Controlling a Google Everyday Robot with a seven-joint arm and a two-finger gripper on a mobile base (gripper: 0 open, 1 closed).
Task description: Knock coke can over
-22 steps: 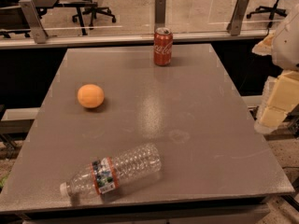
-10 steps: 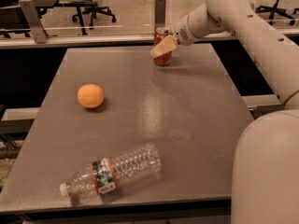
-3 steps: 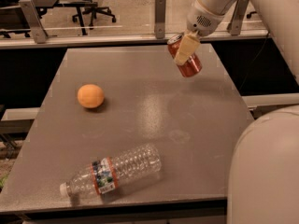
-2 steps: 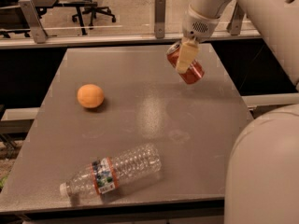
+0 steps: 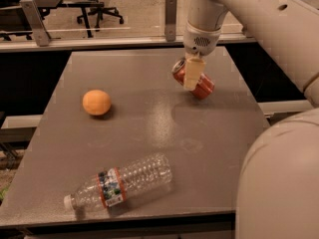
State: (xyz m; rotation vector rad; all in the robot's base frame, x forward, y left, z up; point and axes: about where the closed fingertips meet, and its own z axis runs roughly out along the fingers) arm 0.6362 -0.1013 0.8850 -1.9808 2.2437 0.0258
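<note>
Your pincer (image 5: 193, 79) hangs over the upper right of the grey tabletop (image 5: 149, 118), at the end of the white arm (image 5: 234, 6) that reaches down from the top right corner of the frame. It is opening around the small red aluminium coke can (image 5: 206, 87): one cream-coloured finger (image 5: 193, 72) lies across the can's middle, while the other is hidden behind it.

You can see the coke can steeply tilted there, its silver top pointing toward the upper left and its base toward the lower right. It sits right of centre in the upper half of the frame, with a dim shadow on the tabletop just below it. Whether its base touches the surface cannot be told.

At the left of the tabletop, well apart from the can, a round orange fruit (image 5: 96, 102) rests on its own. Near the lower edge, a clear plastic water bottle with a red-banded label (image 5: 122, 184) lies on its side, cap toward the lower left.

Filling the lower right corner of the frame is the robot's rounded white body (image 5: 281, 183). Beyond the far edge of the tabletop, a grey upright post (image 5: 171, 11) stands at top centre, and dark office chairs (image 5: 97, 6) show in the upper left.
</note>
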